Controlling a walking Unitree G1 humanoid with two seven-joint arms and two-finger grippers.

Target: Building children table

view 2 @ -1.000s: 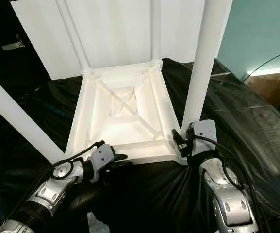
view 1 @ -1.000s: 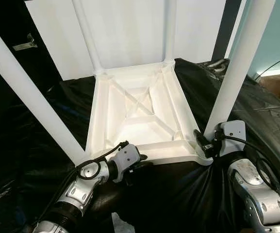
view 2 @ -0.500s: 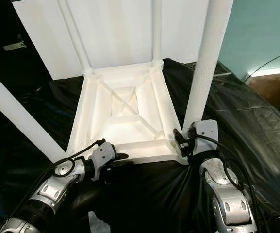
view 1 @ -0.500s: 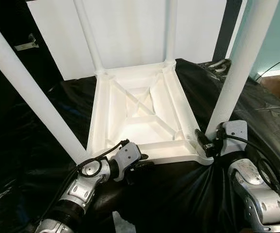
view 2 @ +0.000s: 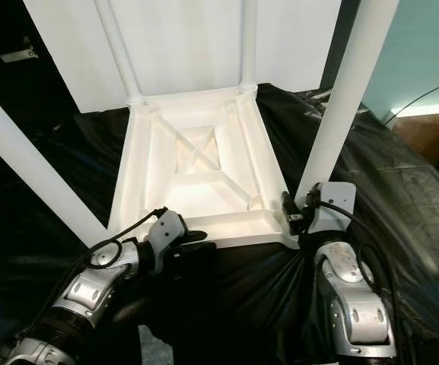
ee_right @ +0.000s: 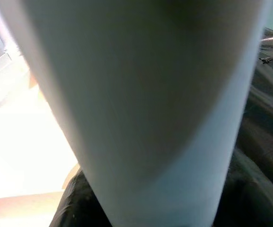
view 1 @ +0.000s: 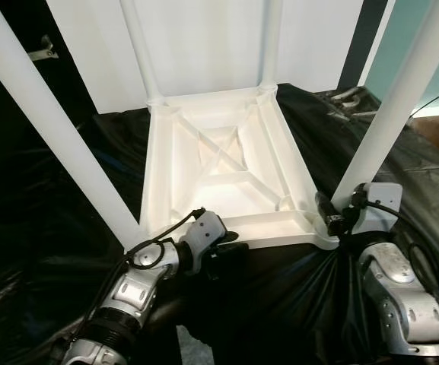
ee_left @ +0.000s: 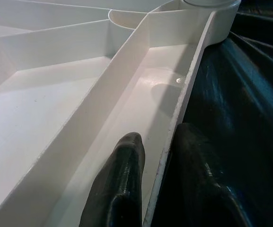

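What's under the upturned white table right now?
The white table lies upside down on black plastic sheeting, which spreads out around it on all sides. What the sheeting itself rests on is covered and cannot be seen.

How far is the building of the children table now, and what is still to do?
Done, as it looks: the white table top lies upside down on the black sheet with four white legs standing in its corners. In hand: the left gripper pinches the near rim, one finger each side, and the right gripper is at the base of the near right leg. Left: probably tightening that leg and turning the table upright.
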